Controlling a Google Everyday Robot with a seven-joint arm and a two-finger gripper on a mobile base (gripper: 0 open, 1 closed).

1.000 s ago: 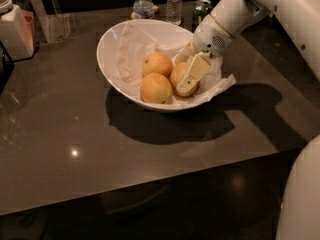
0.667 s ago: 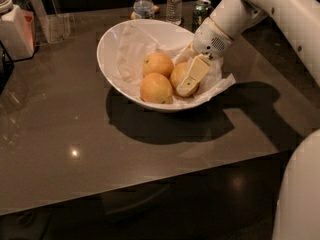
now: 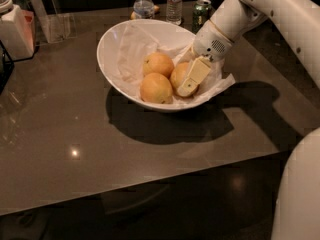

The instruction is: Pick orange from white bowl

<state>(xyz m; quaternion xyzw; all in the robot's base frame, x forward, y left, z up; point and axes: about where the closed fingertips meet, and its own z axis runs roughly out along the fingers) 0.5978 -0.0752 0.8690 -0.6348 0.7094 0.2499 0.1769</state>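
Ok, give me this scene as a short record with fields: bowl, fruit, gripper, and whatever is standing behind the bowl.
bowl: white bowl, lined with white paper, on the dark table
fruit: three in the bowl; right-hand orange, rear orange, front orange
gripper: gripper inside the bowl, lying against the right-hand orange
behind bowl: two water bottles, green can
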